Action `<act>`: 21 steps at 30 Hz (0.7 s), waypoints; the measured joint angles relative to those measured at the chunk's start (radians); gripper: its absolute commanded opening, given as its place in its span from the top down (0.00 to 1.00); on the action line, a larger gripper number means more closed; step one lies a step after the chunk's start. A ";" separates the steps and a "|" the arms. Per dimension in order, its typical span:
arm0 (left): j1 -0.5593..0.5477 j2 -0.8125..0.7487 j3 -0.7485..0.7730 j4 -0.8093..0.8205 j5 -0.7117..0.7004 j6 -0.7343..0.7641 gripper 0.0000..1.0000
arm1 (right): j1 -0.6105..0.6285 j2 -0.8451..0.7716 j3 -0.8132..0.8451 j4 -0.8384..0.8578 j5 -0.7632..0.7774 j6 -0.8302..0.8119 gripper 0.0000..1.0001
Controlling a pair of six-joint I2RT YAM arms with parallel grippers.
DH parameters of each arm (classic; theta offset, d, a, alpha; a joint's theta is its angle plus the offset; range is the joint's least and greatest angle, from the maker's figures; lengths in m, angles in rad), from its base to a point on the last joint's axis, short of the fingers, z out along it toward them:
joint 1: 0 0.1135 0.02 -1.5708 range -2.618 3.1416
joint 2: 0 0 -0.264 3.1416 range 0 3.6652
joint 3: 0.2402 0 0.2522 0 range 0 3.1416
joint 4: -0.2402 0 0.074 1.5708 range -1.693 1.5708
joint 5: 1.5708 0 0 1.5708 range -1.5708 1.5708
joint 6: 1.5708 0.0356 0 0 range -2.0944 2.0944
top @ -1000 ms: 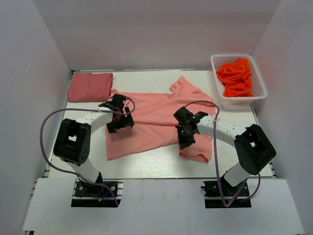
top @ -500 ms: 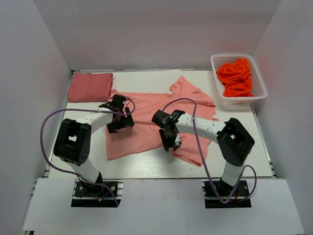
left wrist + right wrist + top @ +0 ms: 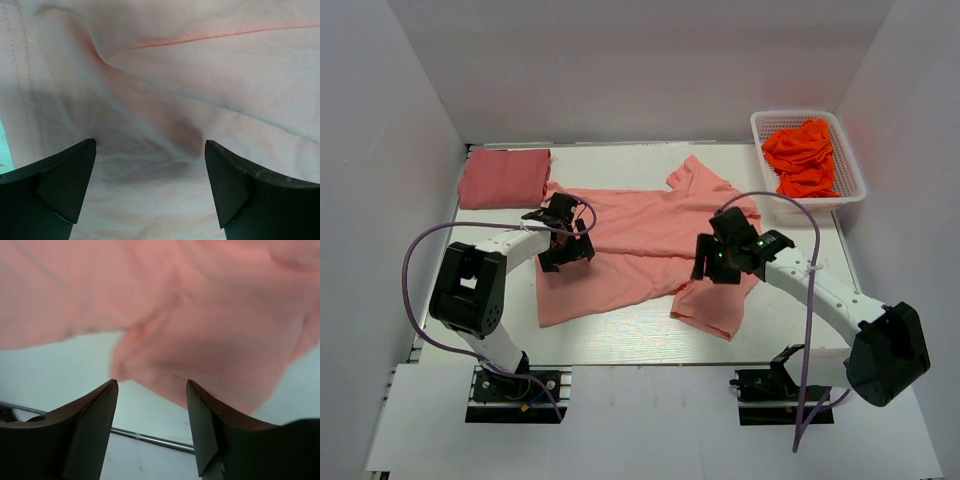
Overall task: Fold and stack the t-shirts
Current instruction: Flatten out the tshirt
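1. The left claw [image 3: 564, 240] hangs over the left part of the pink tee [image 3: 640, 235]. Its jaws stand wide apart and nothing is between them.
2. In the left wrist view, the left claw [image 3: 150, 187] has its dark fingers [image 3: 60, 190] on either side of a creased, shadowed patch of the pink tee [image 3: 200, 75]. A seam runs down the left of that patch.
3. The right claw [image 3: 717, 258] is over the right part of the pink tee, beside its near-right flap. Its jaws are parted and hold nothing.
4. In the right wrist view, the right claw [image 3: 150, 425] frames a rumpled edge of the pink tee [image 3: 200, 315]. Pale table [image 3: 60, 370] shows past that edge.
5. The pink tee lies across the middle of the table [image 3: 620, 340]. It is spread wide and wrinkled, with one sleeve pointing toward the far side.
6. The rose tee [image 3: 503, 177] lies folded flat at the pink tee's far-left end. Whether the two touch or only lie just beside each other cannot be told.
7. A white basket [image 3: 852, 190] stands to the far right of the pink tee, apart from it. It holds bunched orange cloth [image 3: 800, 155].
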 measured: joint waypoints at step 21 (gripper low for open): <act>0.000 0.000 0.000 0.005 0.026 0.001 0.00 | 0.036 0.080 -0.183 -0.155 0.031 -0.085 0.39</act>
